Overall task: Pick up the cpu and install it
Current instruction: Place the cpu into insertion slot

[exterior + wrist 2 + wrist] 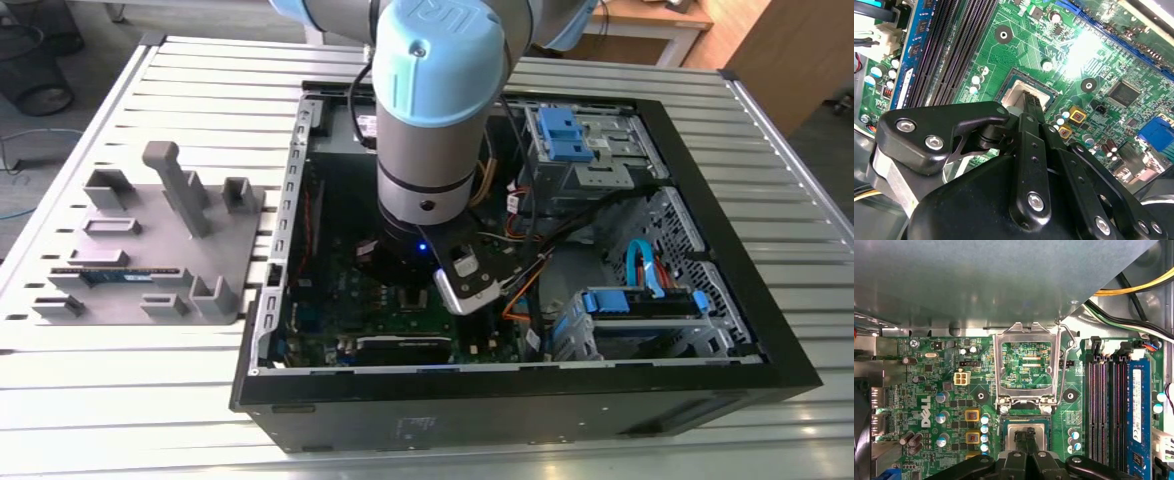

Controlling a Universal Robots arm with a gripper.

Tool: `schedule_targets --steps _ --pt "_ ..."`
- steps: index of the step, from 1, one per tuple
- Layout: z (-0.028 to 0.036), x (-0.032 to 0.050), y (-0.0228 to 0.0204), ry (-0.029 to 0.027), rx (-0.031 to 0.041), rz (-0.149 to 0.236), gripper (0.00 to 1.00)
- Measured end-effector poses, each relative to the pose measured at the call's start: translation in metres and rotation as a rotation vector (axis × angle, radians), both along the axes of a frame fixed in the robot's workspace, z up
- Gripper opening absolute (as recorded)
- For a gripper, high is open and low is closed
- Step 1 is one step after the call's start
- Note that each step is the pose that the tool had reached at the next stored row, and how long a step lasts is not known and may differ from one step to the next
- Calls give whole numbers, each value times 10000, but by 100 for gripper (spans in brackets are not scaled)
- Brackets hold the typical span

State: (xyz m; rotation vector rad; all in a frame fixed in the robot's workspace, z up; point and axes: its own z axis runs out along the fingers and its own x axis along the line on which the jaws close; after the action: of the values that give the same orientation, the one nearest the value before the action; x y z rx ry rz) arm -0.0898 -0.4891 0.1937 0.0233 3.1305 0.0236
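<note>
Down inside the open computer case, the gripper sits directly over the cpu. The chip appears to lie flat in its socket (silver top showing on either side of the gripper). Whether the gripper grasps it or merely touches it I cannot tell; the hinged load frame stands swung open just beside the socket.

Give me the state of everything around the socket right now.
cpu, lying flat in the socket, under the gripper.
hinged frame, open, swung back off the socket.
memory slots, black ones empty, blue stick seated in one beside them.
computer case, side open, arm reaching inside.
</note>
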Motion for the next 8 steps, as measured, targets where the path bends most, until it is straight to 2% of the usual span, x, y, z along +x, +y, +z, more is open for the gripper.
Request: schedule_targets --steps 2,8 --pt "16 1 1 -4 6 0 11" --pt "125 0 0 0 -4 0 11"
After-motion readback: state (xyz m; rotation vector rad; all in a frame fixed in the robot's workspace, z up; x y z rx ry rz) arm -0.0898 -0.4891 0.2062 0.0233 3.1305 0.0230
